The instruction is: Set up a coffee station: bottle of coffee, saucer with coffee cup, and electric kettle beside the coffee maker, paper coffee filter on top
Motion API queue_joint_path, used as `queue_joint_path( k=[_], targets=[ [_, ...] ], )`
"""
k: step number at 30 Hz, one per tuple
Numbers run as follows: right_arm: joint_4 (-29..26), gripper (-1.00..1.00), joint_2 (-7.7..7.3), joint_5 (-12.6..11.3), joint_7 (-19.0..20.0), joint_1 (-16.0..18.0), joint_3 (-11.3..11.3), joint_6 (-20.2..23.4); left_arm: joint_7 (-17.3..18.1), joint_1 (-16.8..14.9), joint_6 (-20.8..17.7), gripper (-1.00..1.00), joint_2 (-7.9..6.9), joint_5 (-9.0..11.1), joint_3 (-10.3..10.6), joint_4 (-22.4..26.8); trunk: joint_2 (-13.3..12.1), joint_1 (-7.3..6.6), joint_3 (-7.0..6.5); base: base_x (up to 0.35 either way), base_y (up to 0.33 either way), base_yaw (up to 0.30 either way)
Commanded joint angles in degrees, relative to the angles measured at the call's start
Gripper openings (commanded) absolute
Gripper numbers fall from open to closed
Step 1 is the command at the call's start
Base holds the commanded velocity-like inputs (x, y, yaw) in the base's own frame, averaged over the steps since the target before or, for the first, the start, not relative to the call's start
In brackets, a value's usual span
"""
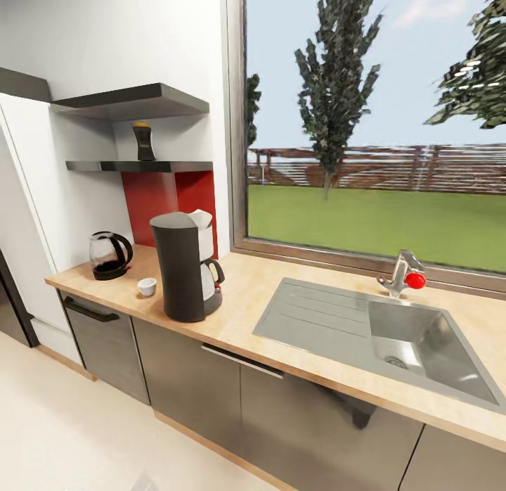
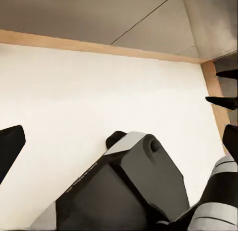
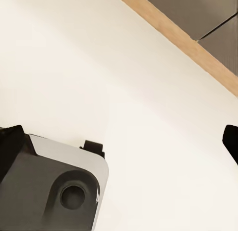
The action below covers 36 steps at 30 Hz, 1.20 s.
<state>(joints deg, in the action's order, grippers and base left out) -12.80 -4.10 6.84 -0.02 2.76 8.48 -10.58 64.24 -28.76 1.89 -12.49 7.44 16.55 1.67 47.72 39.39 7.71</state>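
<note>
The coffee maker (image 1: 179,266), a tall dark-grey drum, stands on the kitchen countertop (image 1: 246,315) near the red wall panel. A thin white piece that looks like the paper coffee filter (image 1: 202,219) sticks up at its top. The small white coffee cup (image 1: 147,286) sits on the bare wood just left of it. Farther left stands the electric kettle (image 1: 109,255). The bottle of coffee (image 1: 144,141) is upright on the lower wall shelf (image 1: 169,166). The saucer is out of view. My left gripper (image 2: 126,134) and right gripper (image 3: 124,131) hang open over the pale floor, holding nothing.
A steel sink (image 1: 330,322) with a red-knobbed tap (image 1: 404,273) is set into the worktop to the right, under a large window. Glossy dark cabinets (image 1: 190,382) run below, with a wooden plinth (image 2: 99,46). Parts of my own body (image 2: 129,191) show under both wrists.
</note>
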Motion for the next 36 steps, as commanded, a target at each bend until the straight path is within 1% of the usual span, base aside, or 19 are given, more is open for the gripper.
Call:
queue_joint_path(
  k=[1, 5, 9, 13, 14, 19, 22, 29, 36],
  targets=[
    [0.04, 1.0, -0.02, 0.49, -0.03, 0.04, -0.04, -0.17, -3.65, 0.93, 0.2, 1.0, 0.03, 0.62, 0.42, 0.0, 0.07, 0.01, 0.09, 0.0, 0.0, 0.0],
    [0.21, 1.0, -0.03, 0.5, -0.11, 0.05, -0.15, -0.24, -9.28, 3.18, 0.14, 1.0, 0.07, 0.8, 0.44, -0.04, 0.07, 0.01, 0.09, 0.0, 0.0, 0.0],
    [0.34, 1.0, -0.06, 0.47, -0.14, 0.05, -0.2, -0.5, -11.27, 4.04, 0.04, 1.0, 0.36, 0.9, 0.44, -0.05, 0.07, 0.01, 0.09, 0.0, 0.0, 0.0],
    [0.35, 1.0, -0.09, 0.48, -0.15, 0.05, -0.24, -0.65, -11.92, 4.31, -0.11, 1.0, 0.65, 0.95, 0.38, -0.05, 0.07, 0.01, 0.09, 0.0, 0.0, 0.0],
    [0.41, 1.0, -0.38, 0.14, -0.16, 0.05, -0.38, -0.84, -12.25, 4.65, -0.13, 1.0, 0.99, 1.29, 0.06, -0.05, 0.07, 0.01, 0.09, 0.0, 0.0, 0.0],
    [0.33, 1.0, -0.38, 0.22, -0.04, 0.05, -0.15, -0.93, -13.85, 5.05, 0.16, 1.0, 2.59, 2.91, -0.1, 1.58, 0.07, 0.01, 0.09, 0.0, 0.0, 0.0],
    [0.33, 1.0, -0.38, 0.22, -0.04, 0.05, -0.15, -0.93, -14.82, 5.05, 0.16, 1.0, 2.65, 3.9, -0.1, 2.55, 0.07, 0.01, 0.09, 0.0, 0.0, 0.0],
    [0.33, 1.0, -0.38, 0.22, -0.04, 0.05, -0.15, -0.93, -17.06, 5.05, 0.16, 1.0, 2.65, 6.1, -0.1, 2.58, 0.07, 0.01, 0.09, 0.0, 0.0, 0.0],
    [0.33, 1.0, -0.38, 0.22, -0.04, 0.05, -0.15, -0.93, -19.31, 5.05, 0.16, 1.0, 2.65, 6.1, -0.1, 2.58, 0.07, 0.01, 0.09, 0.0, 0.0, 0.0]
  ],
)
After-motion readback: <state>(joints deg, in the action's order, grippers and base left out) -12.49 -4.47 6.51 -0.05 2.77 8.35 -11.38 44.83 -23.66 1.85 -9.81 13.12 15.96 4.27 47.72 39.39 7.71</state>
